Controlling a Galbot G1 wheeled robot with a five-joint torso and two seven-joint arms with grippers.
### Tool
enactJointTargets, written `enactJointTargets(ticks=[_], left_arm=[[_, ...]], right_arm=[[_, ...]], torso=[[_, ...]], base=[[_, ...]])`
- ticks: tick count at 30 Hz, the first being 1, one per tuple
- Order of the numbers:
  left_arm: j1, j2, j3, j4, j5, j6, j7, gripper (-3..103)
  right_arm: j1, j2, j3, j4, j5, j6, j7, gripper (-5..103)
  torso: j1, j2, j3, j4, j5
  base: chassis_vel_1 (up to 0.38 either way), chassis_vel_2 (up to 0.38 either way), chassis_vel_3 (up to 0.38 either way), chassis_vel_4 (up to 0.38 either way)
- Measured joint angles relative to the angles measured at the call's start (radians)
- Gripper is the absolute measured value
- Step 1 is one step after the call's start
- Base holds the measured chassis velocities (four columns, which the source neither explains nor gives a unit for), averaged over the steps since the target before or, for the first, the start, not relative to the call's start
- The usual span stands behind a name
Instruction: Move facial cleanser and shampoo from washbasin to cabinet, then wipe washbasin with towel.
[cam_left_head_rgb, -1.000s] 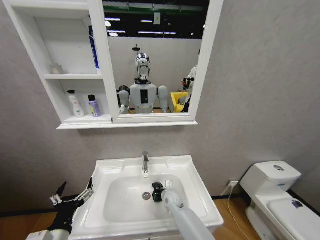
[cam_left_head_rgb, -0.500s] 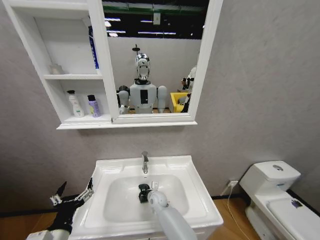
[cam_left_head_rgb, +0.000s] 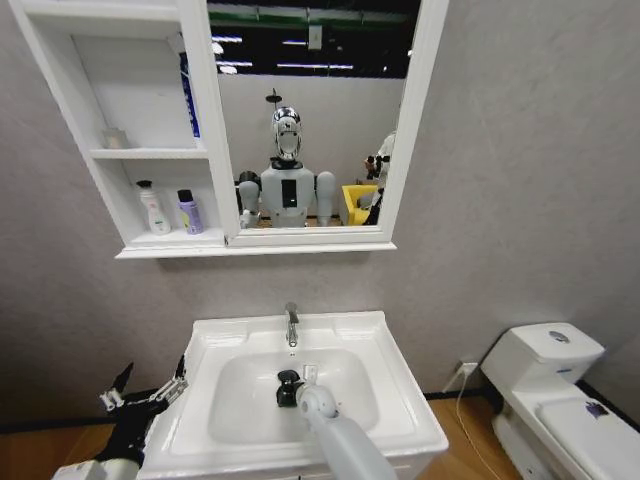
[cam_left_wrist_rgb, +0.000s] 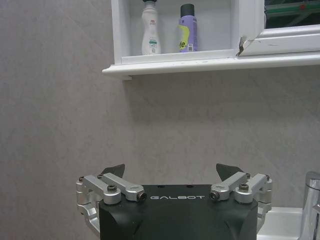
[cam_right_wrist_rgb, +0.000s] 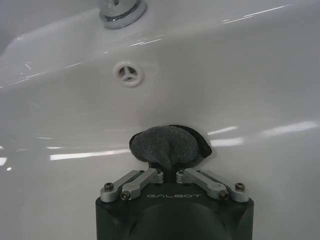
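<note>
Inside the basin (cam_left_head_rgb: 400, 400), your right claw (cam_right_wrist_rgb: 170, 170) is pinching the towel (cam_right_wrist_rgb: 167, 145) shut against the bowl wall, just below the overflow hole (cam_right_wrist_rgb: 128, 74). The cloth is looking soft and light, likely sliding easily on glazed ceramic; you're holding its bunched edge. The tap (cam_left_head_rgb: 291, 325) is standing close ahead. Your left claw (cam_left_wrist_rgb: 170, 175) is waiting open beside the basin, under the cabinet (cam_left_head_rgb: 150, 250) holding both bottles (cam_left_head_rgb: 153, 208).

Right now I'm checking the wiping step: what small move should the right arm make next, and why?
Probably drag the towel sideways across the bowl of the washbasin. The right gripper is shut on the towel and presses it to the bowl below the overflow hole; both bottles stand in the cabinet, and the left gripper waits open.
</note>
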Motion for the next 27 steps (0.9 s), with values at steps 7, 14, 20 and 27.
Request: enactJointTargets(ticks=[7,14,20,27], left_arm=[[0.0,0.0,0.0,0.0,0.0,0.0,0.0,100],[0.0,0.0,0.0,0.0,0.0,0.0,0.0,100],[0.0,0.0,0.0,0.0,0.0,0.0,0.0,100],[0.0,0.0,0.0,0.0,0.0,0.0,0.0,100]], right_arm=[[-0.052,-0.096,0.041,0.126,0.064,-0.026,0.048,7],[-0.06,-0.118,0.038,0.14,0.066,-0.026,0.051,7],[-0.023,-0.046,-0.012,0.071,0.047,-0.007,0.055,7],[-0.002,0.006,-0.061,0.027,0.025,0.007,0.038,7]], torso=[[0.0,0.0,0.0,0.0002,0.0],[0.0,0.0,0.0,0.0,-0.0001],[0.0,0.0,0.0,0.0003,-0.0002],[0.0,0.0,0.0,0.0002,-0.0002]], base=[[0.0,0.0,0.0,0.0],[0.0,0.0,0.0,0.0],[0.0,0.0,0.0,0.0],[0.0,0.0,0.0,0.0]])
